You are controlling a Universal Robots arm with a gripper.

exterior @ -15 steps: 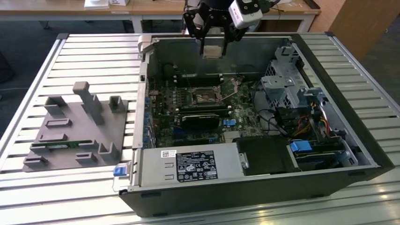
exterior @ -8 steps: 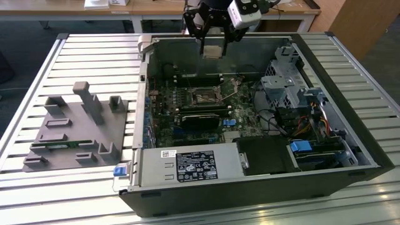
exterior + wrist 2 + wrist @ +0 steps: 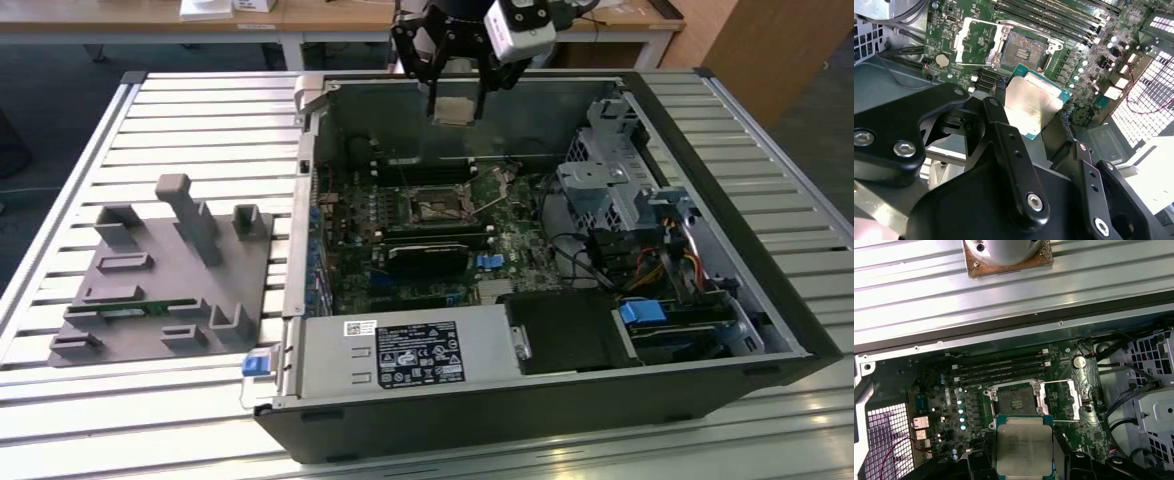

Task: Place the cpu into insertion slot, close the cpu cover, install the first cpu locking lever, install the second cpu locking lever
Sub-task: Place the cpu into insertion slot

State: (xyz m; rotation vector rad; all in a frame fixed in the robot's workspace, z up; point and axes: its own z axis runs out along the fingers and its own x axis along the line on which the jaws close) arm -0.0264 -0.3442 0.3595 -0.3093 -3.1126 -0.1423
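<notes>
Gripper: the gripper (image 3: 454, 106) is clamped on the cpu, with one black finger (image 3: 1004, 135) on each of two opposite edges of the chip.
Cpu: the cpu (image 3: 1035, 106) hangs in the air with its silver-grey face showing in both wrist views. In the exterior view it is above the far end of the open computer case (image 3: 534, 420), clear of the board below.
Insertion slot: the insertion slot (image 3: 1015, 401) sits bare in the middle of the motherboard (image 3: 944, 390), its black contact field exposed. The chip is not in it.
Cpu cover: the cpu cover (image 3: 1060, 400) is swung open and lies flat just beside the slot, hinged at one of its edges.
Memory slots: long narrow black memory slots (image 3: 999, 367) run parallel along one side of the socket.
Coin cell: a round silver coin cell (image 3: 1079, 361) sits near the open cover.
Case position: the case lies on its side on the slatted metal table (image 3: 200, 110), toward the exterior view's right.
Power supply: a grey power supply (image 3: 400, 355) fills the case's near edge.
Fixture: a grey moulded fixture (image 3: 160, 270) rests on the table toward the exterior view's left edge, beside the case.
</notes>
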